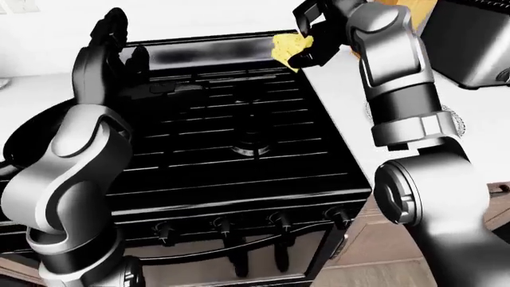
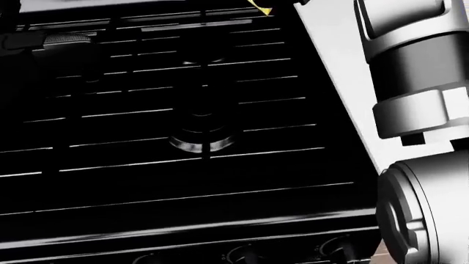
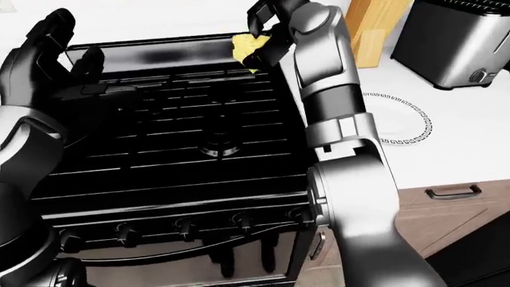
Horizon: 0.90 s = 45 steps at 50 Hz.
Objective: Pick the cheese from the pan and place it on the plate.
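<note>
A stove (image 1: 239,143) is filling the left-eye view's centre, a counter (image 3: 446,155) lying to its right. In the right-eye view, a plate (image 3: 402,125) is sitting on that counter, a toaster (image 3: 458,45) above it, a wooden block (image 3: 375,30) to the toaster's left.

1. Head view: aimed steeply down, very near the stove (image 2: 183,137) top.
2. L-eye & R-eye views: set higher up, angled down, seen from farther off.
3. Stove burner (image 1: 250,149) is shared by all three.
</note>
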{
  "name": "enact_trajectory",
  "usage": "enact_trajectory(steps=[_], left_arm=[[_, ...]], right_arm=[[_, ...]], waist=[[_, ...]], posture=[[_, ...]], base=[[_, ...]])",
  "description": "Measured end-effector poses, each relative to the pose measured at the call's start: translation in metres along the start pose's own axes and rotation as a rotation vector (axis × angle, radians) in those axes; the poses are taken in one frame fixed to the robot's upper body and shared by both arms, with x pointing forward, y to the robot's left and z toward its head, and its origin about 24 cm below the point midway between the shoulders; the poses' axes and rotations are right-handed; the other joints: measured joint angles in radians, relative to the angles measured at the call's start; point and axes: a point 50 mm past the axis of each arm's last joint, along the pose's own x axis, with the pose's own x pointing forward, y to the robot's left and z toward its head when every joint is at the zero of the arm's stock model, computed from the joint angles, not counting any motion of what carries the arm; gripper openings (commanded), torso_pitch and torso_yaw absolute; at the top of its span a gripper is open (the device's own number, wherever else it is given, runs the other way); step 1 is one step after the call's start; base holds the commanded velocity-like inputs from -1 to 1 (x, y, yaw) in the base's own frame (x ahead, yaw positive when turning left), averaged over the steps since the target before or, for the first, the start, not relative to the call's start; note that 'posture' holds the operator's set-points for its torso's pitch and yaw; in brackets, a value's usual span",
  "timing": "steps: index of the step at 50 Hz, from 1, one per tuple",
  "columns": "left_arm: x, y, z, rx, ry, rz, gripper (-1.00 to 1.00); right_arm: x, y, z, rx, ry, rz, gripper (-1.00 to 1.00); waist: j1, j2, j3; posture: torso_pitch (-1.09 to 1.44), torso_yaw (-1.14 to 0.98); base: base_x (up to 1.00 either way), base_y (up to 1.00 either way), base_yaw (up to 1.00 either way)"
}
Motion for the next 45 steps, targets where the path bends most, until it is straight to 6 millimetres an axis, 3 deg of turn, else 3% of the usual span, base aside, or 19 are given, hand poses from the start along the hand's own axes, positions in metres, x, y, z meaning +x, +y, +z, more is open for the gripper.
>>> enact_trajectory(steps=[1,3,5,7,11,14,19,24,28,30,32,35,38,41,45], left_arm=[[0.000,0.000,0.001,0.000,-0.004,0.001,1.00],[0.000,0.004,-0.001,-0.001,0.004,0.016,1.00],[0.000,0.007,-0.004,0.001,0.019,0.032,1.00],[0.000,0.007,-0.003,0.003,0.018,0.035,1.00],[0.000,0.006,0.001,0.002,-0.002,0.027,1.00],[0.000,0.005,0.004,0.000,-0.010,0.025,1.00],[-0.001,-0.003,-0.004,0.001,0.024,-0.019,1.00],[-0.001,0.001,0.003,-0.001,-0.003,0.003,1.00],[-0.001,0.002,0.004,-0.001,-0.012,0.005,1.00],[-0.001,0.005,0.001,-0.003,0.000,0.022,1.00],[-0.001,0.008,-0.003,-0.001,0.023,0.037,1.00],[0.000,0.007,0.000,0.003,0.015,0.036,1.00],[-0.001,0.007,0.004,0.002,-0.008,0.032,1.00],[-0.001,0.005,0.005,-0.002,-0.016,0.027,1.00],[-0.001,-0.003,-0.003,0.001,0.025,-0.018,1.00]], right_arm=[[0.000,0.000,0.002,-0.001,-0.006,0.000,-1.00],[0.002,0.006,0.004,-0.005,-0.017,0.013,-1.00],[0.004,0.012,0.002,-0.003,-0.014,0.036,-1.00],[0.004,0.013,0.003,0.000,-0.011,0.042,-1.00],[0.001,0.007,0.012,-0.002,-0.039,0.021,-1.00],[0.000,0.004,0.015,-0.006,-0.056,0.008,-1.00],[0.001,0.001,-0.002,0.008,0.005,-0.006,-1.00],[0.002,0.005,0.000,0.001,0.000,0.008,-1.00],[0.001,0.005,0.005,-0.002,-0.018,0.007,-1.00],[0.002,0.011,0.006,-0.004,-0.023,0.024,-1.00],[0.004,0.016,0.004,-0.004,-0.016,0.045,-1.00],[0.003,0.015,0.005,-0.002,-0.018,0.045,-1.00],[0.000,0.010,0.010,-0.005,-0.037,0.025,-1.00],[-0.001,0.006,0.013,-0.008,-0.050,0.011,-1.00],[0.000,0.002,-0.003,0.007,0.003,-0.005,-1.00]], waist=[[-0.001,0.018,-0.005],[0.009,0.001,-0.005],[0.007,0.004,-0.015],[0.004,-0.008,-0.023],[0.006,-0.060,-0.017],[0.005,-0.120,-0.028],[-0.005,-0.084,-0.014],[0.004,-0.030,-0.001],[0.000,0.016,-0.007],[0.006,-0.006,-0.006],[0.004,-0.005,-0.012],[0.001,-0.025,-0.022],[0.006,-0.061,-0.017],[0.001,-0.111,-0.027],[-0.012,-0.090,-0.014]], posture=[[0.00,0.00],[0.00,0.00],[0.00,0.00],[0.00,0.00],[0.00,0.00],[0.00,0.00],[0.00,0.00],[0.00,0.00],[0.00,0.00],[0.00,0.00],[0.00,0.00],[0.00,0.00],[0.00,0.00],[0.00,0.00],[0.00,0.00]], base=[[0.00,-0.28,0.00],[0.00,-0.29,0.00],[0.00,-0.28,0.00],[0.00,-0.28,0.00],[0.00,-0.28,0.00],[0.00,-0.28,0.00],[0.00,-0.28,0.00],[0.00,-0.28,0.00],[0.00,-0.28,0.00],[0.00,-0.28,0.00],[0.00,-0.28,0.00],[0.00,-0.28,0.00],[0.00,-0.28,0.00],[0.00,-0.28,0.00],[0.00,-0.28,0.00]])
